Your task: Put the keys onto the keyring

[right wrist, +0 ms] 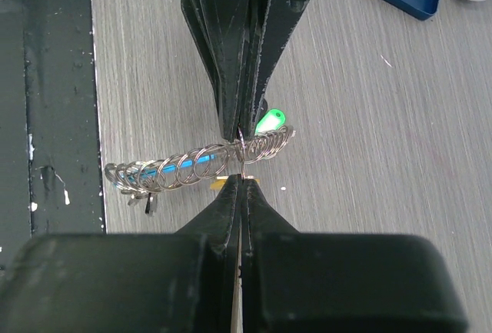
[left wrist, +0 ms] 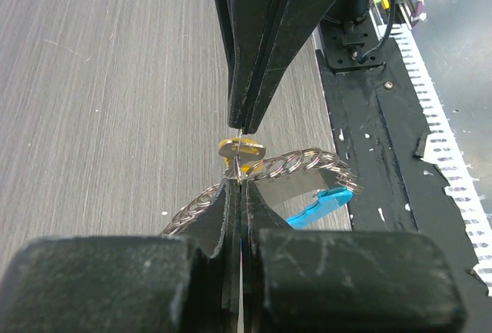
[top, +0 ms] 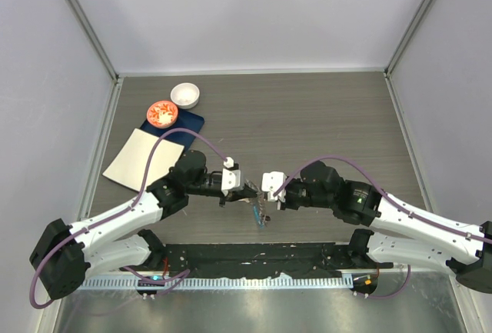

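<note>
- Location: the keyring (left wrist: 296, 162) hangs between the two sets of jaws, which meet tip to tip over the near middle of the tabletop (top: 307, 118). The ring does not touch the tabletop.
- Left jaws: pressed together with no gap showing. They appear to pinch one coil of the keyring.
- Right jaws: likewise closed to a slit. They appear to grip a key (left wrist: 241, 148) with a yellow head, seen edge-on at the coil.
- Already on the ring, by the look of it: a green tag (right wrist: 269, 121) beside the pinch point. The blue piece (left wrist: 319, 206) lies along the loop towards the arm bases.
- Step in hand, as judged: threading the key hole onto the wire.
- Method: use the left jaws as a fixed anchor, and let only the right jaws move.
- Align the key hole square to the wire end, then slide along the coil rather than push across it.
- Use small, slow strokes. The coils are springy and can flick the key out of its thin grip.
- Do not release until the key sits on the wire.
</note>
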Available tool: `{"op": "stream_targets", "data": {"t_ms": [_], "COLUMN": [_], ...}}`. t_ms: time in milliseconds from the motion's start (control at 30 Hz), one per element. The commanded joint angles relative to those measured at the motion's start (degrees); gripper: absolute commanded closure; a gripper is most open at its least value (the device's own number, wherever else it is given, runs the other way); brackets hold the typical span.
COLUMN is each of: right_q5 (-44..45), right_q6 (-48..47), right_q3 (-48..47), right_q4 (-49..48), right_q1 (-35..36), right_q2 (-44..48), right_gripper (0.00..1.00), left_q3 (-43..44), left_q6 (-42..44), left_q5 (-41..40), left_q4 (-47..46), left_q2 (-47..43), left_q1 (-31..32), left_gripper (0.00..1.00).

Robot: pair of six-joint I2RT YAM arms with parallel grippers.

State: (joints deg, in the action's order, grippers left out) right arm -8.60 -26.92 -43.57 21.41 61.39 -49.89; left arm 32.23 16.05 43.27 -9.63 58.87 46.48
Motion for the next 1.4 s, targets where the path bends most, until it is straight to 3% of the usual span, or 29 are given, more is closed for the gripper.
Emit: {"op": "stream_targets", "data": {"t_ms": [0, 567, 1167, 1233, 1367], "right_q5": [-2.4, -2.1, -0.7, 0.6, 2.6], "right_q6": [-0.6, 0.2, 1.2, 2.0, 4.2], "right_q3": [-1.4, -1.6, -2.4, -2.2, -1.7], "right_q4": [-2.1, -2.9, -3.8, -3.9, -3.9], "right_q1": [0.3, 0.4, 0.6, 0.5, 0.5], "right_q2": [-0.4, -0.8, -1.3, -0.8, 0.8], "right_gripper": [0.99, 0.99, 0.99, 0.96, 0.73], "left_q3": [3.6, 4.0, 8.2, 7.7, 5.1], "left_q6": [1.3, 0.7, 2.4, 2.1, 0.3], "left_q5": [4.9, 3.5, -0.2, -1.1, -1.9], "left_q4": [-2.9, -2.6, 6.5, 5.2, 0.9], "left_q2": [0.0, 0.0, 2.7, 2.0, 0.6], "left_q1": [0.2, 0.2, 1.7, 1.6, 1.6], "left_gripper": [1.00, 1.00, 1.00, 1.00, 1.00]}}
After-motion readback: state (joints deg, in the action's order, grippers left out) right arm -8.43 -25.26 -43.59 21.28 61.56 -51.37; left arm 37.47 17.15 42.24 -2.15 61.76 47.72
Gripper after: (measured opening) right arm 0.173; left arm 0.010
